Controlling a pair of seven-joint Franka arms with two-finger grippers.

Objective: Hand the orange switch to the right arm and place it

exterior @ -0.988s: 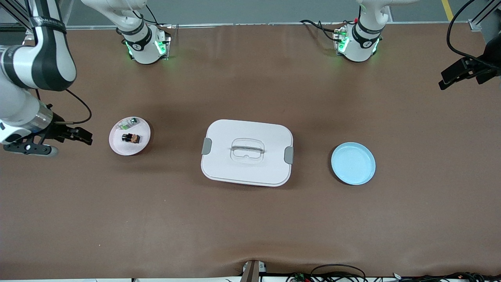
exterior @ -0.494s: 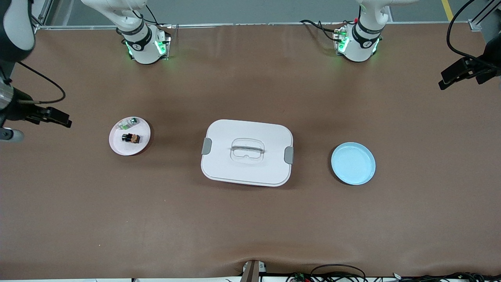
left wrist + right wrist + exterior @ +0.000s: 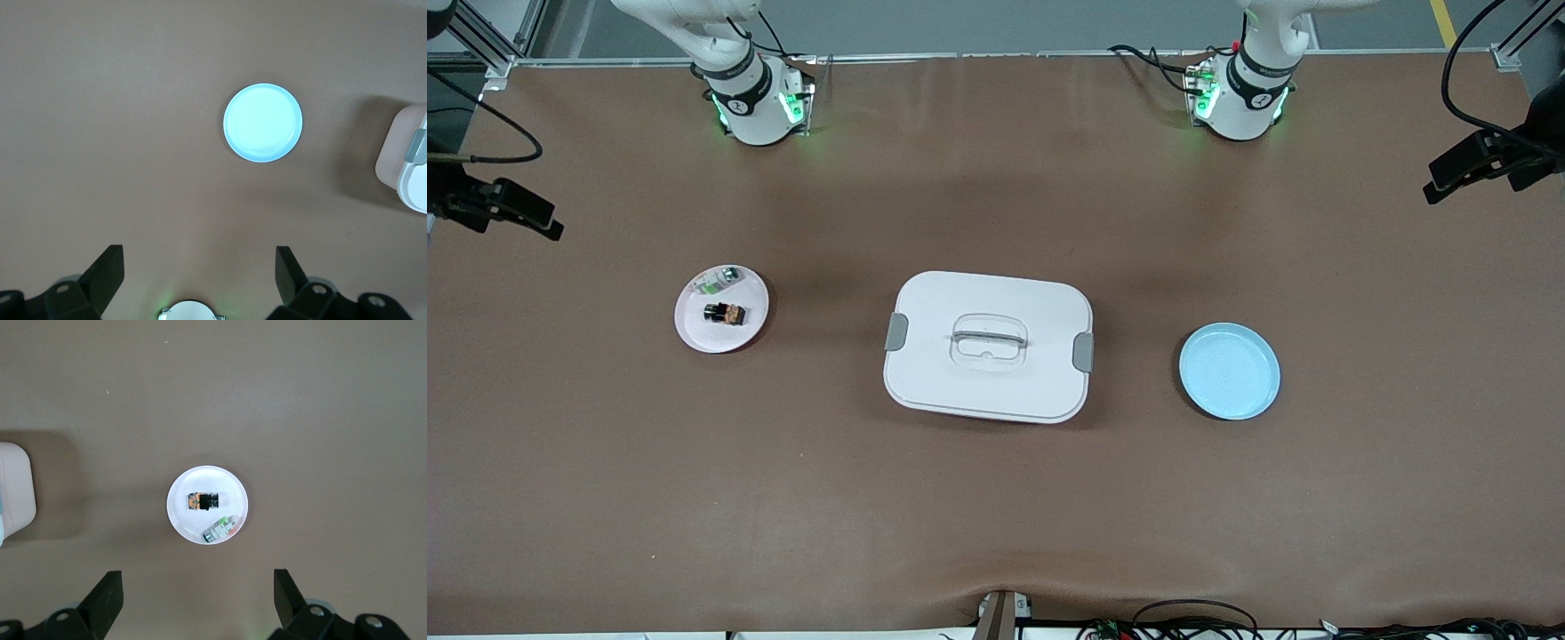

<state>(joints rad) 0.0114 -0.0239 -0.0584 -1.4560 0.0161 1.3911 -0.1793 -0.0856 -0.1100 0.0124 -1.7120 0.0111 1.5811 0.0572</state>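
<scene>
Both end effectors stand wide open and empty: right end effector (image 3: pixel 193 600) high over the white plate (image 3: pixel 694 333) carrying the orange switch (image 3: pixel 724 313); left end effector (image 3: pixel 198 280) over the blue plate (image 3: pixel 1230 372). Recommend a straight descent, clearing the green-and-white part (image 3: pixel 720 280).

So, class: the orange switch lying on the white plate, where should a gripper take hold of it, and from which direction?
Probably from straight above. The orange switch lies flat on the white plate, apart from the green-and-white part. Close the fingers across its narrow black body, not end to end, since the shorter width looks likelier to fit between the fingers.
</scene>
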